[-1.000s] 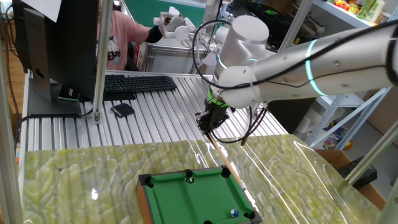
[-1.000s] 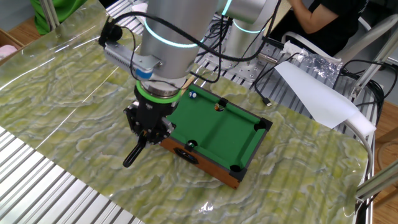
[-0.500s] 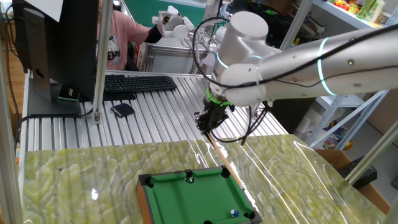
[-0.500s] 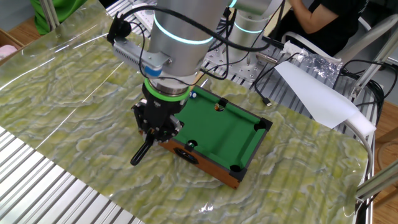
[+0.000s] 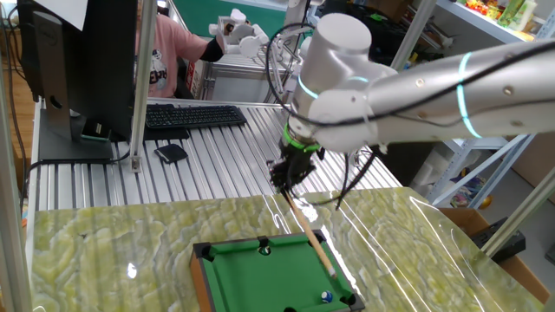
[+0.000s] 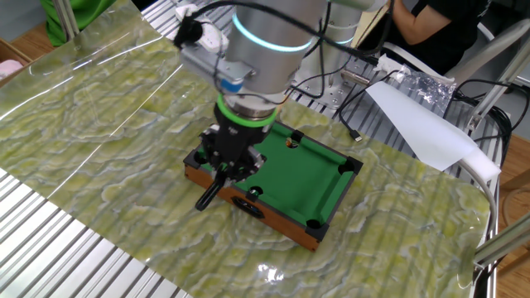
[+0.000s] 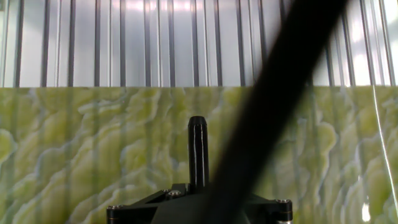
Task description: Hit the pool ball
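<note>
Item: arm over a mini pool table, cue stick in its grip.

We record a gripper [image 5: 288,173] clamped on a cue stick [image 5: 312,241], whose pale shaft slants down over the green felt of the mini pool table [image 5: 251,277] toward the near corner. There we find the pool ball [image 5: 326,296], blue with a white patch, close to the corner pocket and just beside the cue's lower end; we cannot tell whether they touch. A dark middle pocket [image 5: 264,250] sits in the far rail. From the other fixed view we note the cue's black butt [image 6: 209,195] jutting past the table's wooden side over the green marbled mat [image 6: 99,149]. In the hand view the butt [image 7: 197,152] points away over the same mat.
</note>
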You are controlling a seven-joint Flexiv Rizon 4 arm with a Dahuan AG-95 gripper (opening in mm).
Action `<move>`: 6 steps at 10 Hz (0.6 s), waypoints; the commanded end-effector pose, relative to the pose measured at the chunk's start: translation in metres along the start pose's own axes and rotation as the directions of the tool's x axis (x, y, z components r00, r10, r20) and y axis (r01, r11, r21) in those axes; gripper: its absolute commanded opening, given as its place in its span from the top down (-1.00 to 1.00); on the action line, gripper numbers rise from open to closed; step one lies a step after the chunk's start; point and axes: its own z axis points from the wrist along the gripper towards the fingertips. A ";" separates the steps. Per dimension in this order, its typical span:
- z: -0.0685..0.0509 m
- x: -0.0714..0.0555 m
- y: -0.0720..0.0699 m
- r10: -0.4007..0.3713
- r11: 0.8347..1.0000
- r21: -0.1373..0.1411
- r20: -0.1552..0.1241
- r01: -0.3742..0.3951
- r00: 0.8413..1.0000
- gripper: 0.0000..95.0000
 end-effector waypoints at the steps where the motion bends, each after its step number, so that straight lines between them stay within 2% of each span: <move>1: -0.004 0.007 0.004 0.008 1.000 -0.002 -0.008 -0.008 1.000 1.00; 3: -0.006 0.017 0.009 0.020 1.000 -0.007 -0.015 -0.020 1.000 1.00; 6: 0.001 0.032 0.010 0.030 0.999 -0.011 -0.013 -0.030 0.999 1.00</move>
